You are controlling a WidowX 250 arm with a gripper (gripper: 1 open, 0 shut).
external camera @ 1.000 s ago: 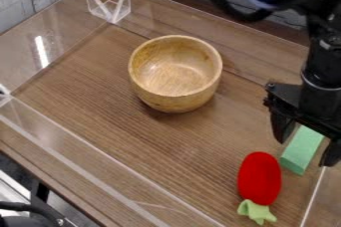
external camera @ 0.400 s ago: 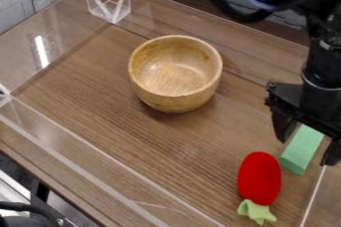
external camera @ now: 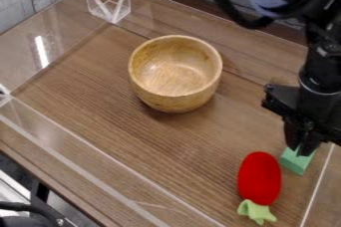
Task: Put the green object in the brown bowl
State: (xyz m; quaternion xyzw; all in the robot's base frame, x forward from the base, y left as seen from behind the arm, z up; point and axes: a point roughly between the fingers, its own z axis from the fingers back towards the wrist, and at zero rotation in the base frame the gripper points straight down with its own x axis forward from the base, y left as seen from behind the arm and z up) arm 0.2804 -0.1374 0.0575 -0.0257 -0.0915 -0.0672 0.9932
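The green object (external camera: 298,159) is a small light-green block on the table at the right, mostly covered by my gripper (external camera: 308,137). The black fingers have come together around the block's upper part, so the gripper is shut on it, and the block still rests on the wood. The brown bowl (external camera: 174,72) stands upright and empty near the table's middle, up and to the left of the gripper, well apart from it.
A red strawberry-like toy (external camera: 258,179) with a green leafy tip lies just left of and in front of the block. Clear acrylic walls (external camera: 54,136) edge the table, with a clear bracket (external camera: 108,5) at the back left.
The gripper's fingers, spread wide on either side of the green block before, have closed onto it. The arm has shifted slightly; bowl and toy have not moved.
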